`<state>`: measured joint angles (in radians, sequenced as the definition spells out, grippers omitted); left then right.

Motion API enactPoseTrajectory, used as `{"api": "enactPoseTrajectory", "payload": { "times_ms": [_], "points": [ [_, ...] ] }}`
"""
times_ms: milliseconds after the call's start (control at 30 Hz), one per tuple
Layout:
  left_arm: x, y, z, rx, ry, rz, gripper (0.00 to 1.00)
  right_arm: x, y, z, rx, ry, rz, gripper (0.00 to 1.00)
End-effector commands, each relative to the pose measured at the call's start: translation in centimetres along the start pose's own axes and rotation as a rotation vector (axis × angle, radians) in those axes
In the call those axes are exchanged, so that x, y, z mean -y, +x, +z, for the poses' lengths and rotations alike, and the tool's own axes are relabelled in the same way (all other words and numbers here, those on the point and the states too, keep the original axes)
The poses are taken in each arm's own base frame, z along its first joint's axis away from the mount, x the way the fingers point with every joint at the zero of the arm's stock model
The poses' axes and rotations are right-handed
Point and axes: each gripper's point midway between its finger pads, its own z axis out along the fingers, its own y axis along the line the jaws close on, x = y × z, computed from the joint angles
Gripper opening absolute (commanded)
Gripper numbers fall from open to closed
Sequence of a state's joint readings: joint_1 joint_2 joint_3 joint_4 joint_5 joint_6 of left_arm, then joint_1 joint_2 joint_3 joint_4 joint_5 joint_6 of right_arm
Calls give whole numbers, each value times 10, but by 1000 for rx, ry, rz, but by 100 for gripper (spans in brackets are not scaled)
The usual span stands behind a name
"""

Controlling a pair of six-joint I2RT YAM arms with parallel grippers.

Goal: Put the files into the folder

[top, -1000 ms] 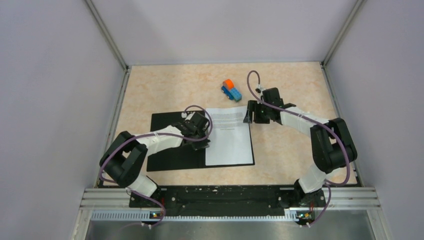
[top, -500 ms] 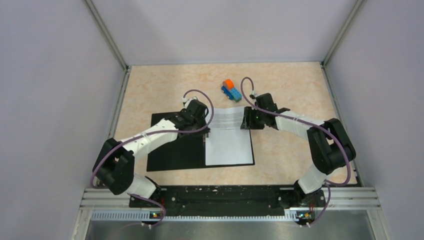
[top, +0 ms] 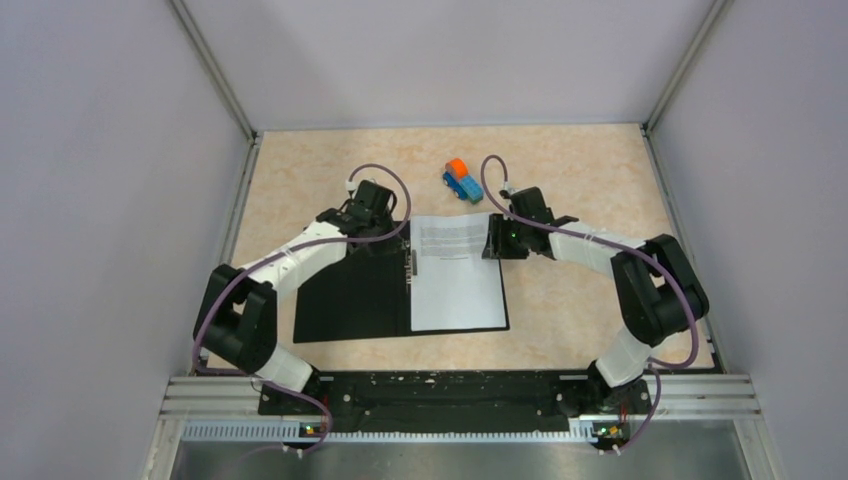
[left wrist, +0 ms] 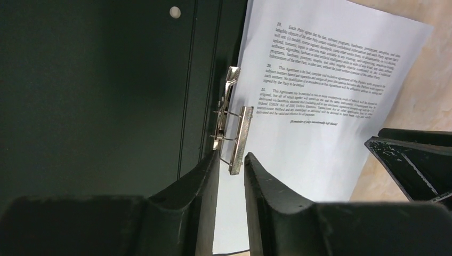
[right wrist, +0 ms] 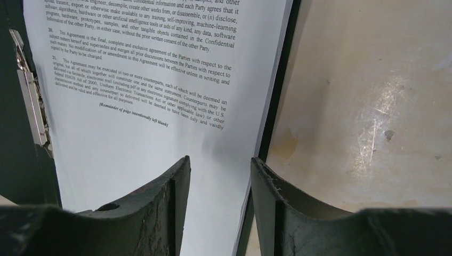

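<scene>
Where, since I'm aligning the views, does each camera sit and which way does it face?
Top external: above and behind the bases, looking down at the table; both arms show, left gripper and right gripper by the folder and files.
Left wrist: on that wrist, looking along its fingers at the clip and files.
Right wrist: on that wrist, looking past its fingers at the files' right edge and table.
Shared: both wrist views show the clip and the files' text.
</scene>
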<state>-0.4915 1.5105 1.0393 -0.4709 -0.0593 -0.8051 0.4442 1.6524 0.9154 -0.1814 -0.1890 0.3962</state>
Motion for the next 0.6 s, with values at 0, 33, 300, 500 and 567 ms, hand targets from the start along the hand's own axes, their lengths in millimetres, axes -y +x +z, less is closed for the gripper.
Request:
{"api": "enactPoseTrajectory", "payload": {
  "times_ms": [0, 33, 300, 500, 567],
  "points": [
    [7, -15, 8, 1, 43, -5, 30, -5, -1, 6, 10, -14, -3, 45],
    [7, -15, 10, -12, 49, -9, 31, -5, -1, 7, 11, -16, -5, 45],
    [5, -14, 25, -51, 54, -12, 34, -3, 1, 9, 5, -10, -4, 45],
    [7, -15, 38, -71, 64, -19, 41, -4, 2, 12, 1, -17, -4, 45],
    [8, -19, 43, -72, 68, -15, 43, -4, 3, 12, -2, -20, -5, 45]
  ]
}}
